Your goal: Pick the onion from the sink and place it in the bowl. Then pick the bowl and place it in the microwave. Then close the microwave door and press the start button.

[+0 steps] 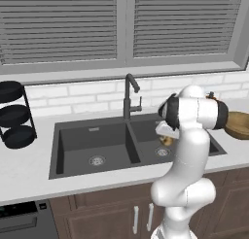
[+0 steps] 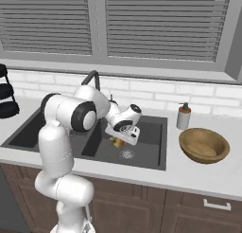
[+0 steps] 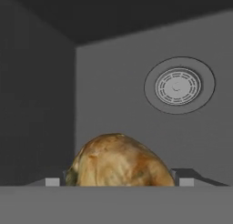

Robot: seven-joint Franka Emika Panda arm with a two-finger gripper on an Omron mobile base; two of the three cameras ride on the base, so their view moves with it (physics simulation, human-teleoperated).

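The yellow-brown onion (image 3: 119, 161) sits between my two fingertips (image 3: 52, 182), which press on its sides, so the gripper (image 3: 119, 182) is shut on it. The gripper (image 2: 118, 138) points down into the right basin of the dark grey sink (image 2: 152, 132), with the onion (image 2: 117, 142) just above the basin floor near the drain ring (image 2: 126, 154). In the left base view the onion (image 1: 167, 140) peeks out beside the arm. The tan bowl (image 2: 204, 145) stands empty on the counter right of the sink. The microwave and its door are out of view.
A tall black faucet (image 1: 129, 94) rises behind the sink's divider. A soap dispenser (image 2: 184, 116) stands behind the bowl. A black tiered rack (image 1: 14, 114) is on the counter at far left. Window blinds fill the wall behind.
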